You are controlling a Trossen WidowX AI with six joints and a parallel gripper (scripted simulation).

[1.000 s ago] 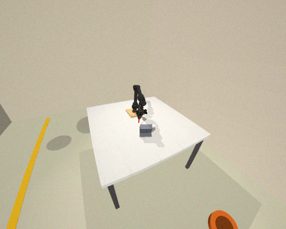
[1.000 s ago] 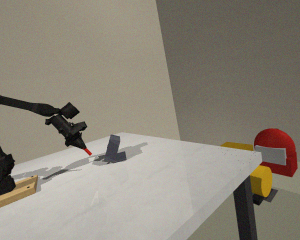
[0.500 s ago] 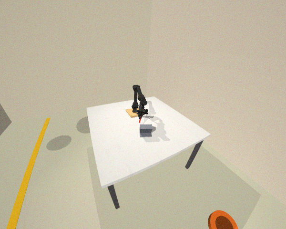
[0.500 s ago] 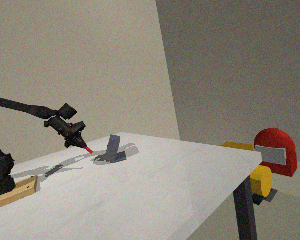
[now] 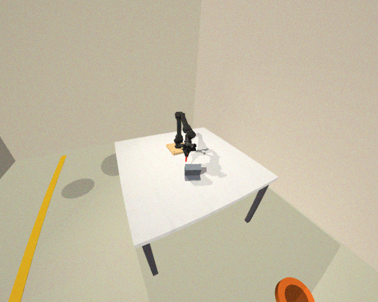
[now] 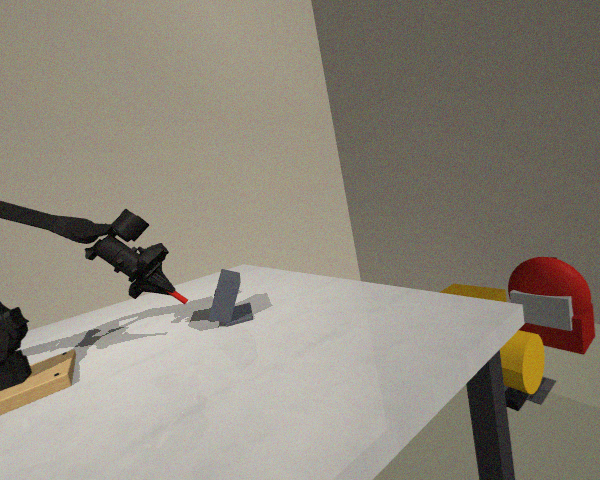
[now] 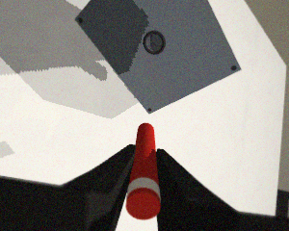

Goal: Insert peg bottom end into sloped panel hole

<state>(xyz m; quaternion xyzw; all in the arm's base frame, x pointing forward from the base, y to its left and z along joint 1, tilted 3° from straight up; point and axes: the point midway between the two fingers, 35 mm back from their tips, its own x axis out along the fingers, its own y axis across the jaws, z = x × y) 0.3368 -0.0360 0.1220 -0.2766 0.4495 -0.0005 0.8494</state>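
A round red peg (image 5: 186,159) (image 6: 179,297) (image 7: 145,140) with a pale band near its top end is held off the table. My gripper (image 5: 186,155) (image 6: 171,292) (image 7: 144,153) is shut on it; the peg's bottom end sticks out past the fingertips, tilted down toward the panel. The blue-grey sloped panel (image 5: 193,170) (image 6: 225,297) (image 7: 193,53) stands a short way in front of the peg, not touching it. Its round hole (image 7: 154,42) shows in the wrist view, above the peg's tip in the picture. In the exterior view the hole is hidden.
The white table (image 5: 156,201) (image 6: 290,372) carries the arm on a wooden base board (image 5: 172,150) (image 6: 42,379) behind the panel. The panel has a foot (image 6: 242,314) on its far side. Shadows of the arm fall around the panel. An orange ring-shaped object (image 5: 278,289) is off the table.
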